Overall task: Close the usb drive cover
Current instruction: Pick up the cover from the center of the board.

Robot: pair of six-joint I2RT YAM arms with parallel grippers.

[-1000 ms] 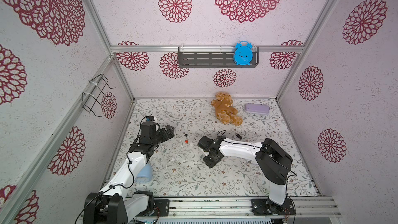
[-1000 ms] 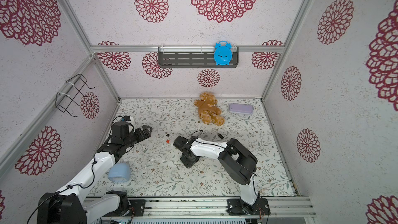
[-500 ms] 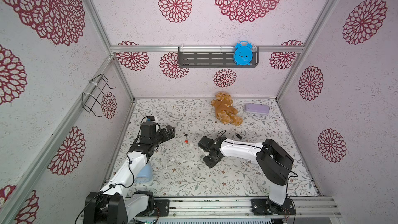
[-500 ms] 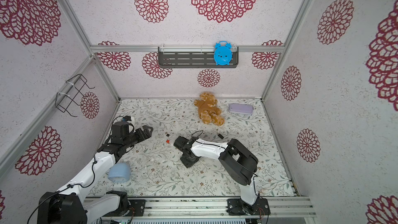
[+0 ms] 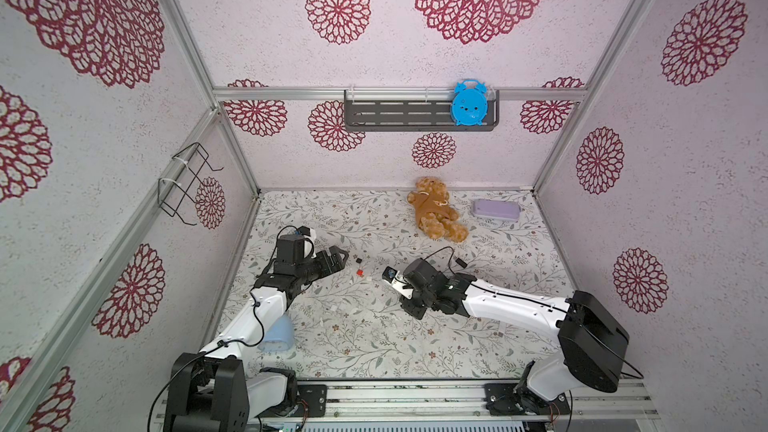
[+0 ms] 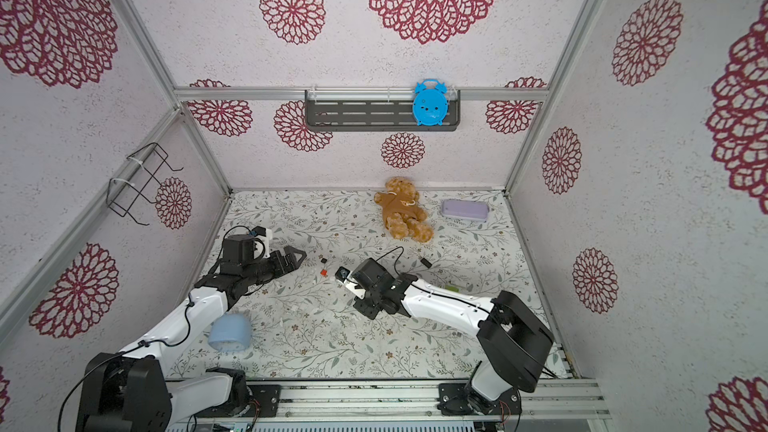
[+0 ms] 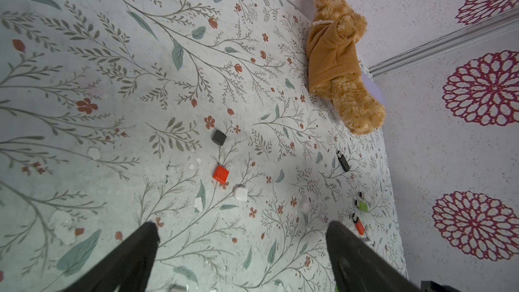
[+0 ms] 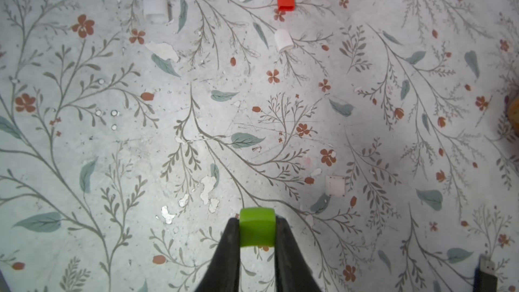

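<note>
Gripping a green cap [image 8: 257, 231] in the right tool [image 8: 257, 221], near the counter's [image 8: 112, 136] middle. Holding the left tool [image 7: 241, 225] wide apart, empty, near the left edge.

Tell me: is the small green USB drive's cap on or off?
Off. The green USB drive lies with its metal plug bare; the right gripper pinches the green plastic cap.

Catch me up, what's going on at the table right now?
The right tool grips a green cap between its fingers. The left tool is open above the table, holding nothing, near a loose black cap, red cap and white cap. The green drive lies uncapped beside the right arm, so the cover isn't on yet.
</note>
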